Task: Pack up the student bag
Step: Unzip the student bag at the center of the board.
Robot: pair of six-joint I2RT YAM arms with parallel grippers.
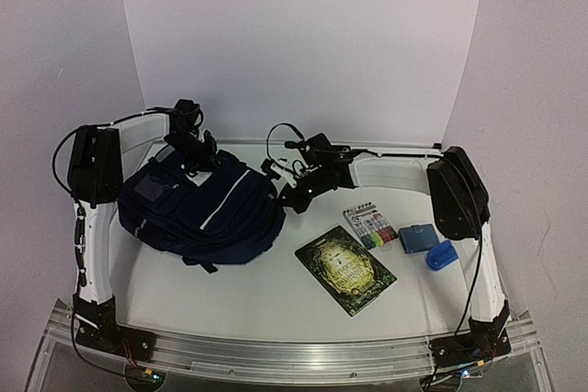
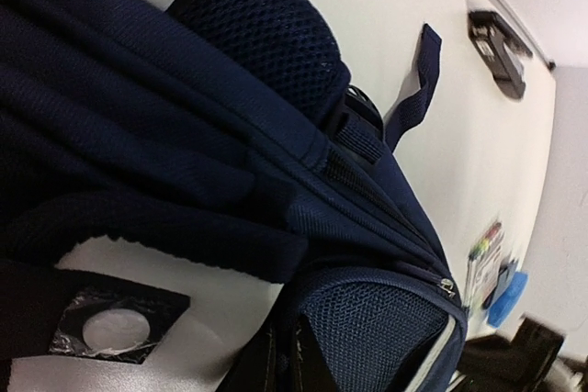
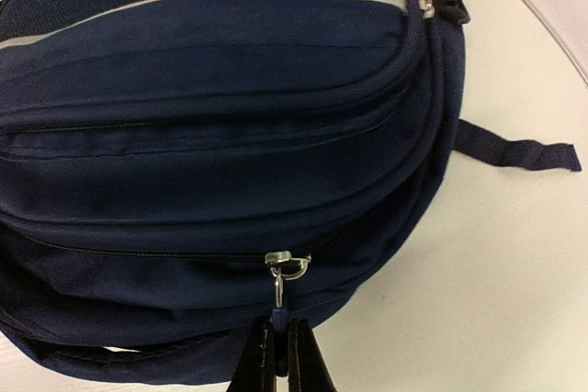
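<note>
The student bag, navy blue with thin white stripes, lies on the left half of the white table. My left gripper sits at the bag's far edge. In the left wrist view its fingers are shut together on a fold of the bag's fabric beside a mesh side pocket. My right gripper is at the bag's right end. In the right wrist view it is shut on the small blue tab of a zipper pull, which hangs from a silver slider on a closed zip.
To the right of the bag lie a dark green book, a pack of coloured markers, a small blue pouch and a small bright blue object. A loose bag strap trails on the table.
</note>
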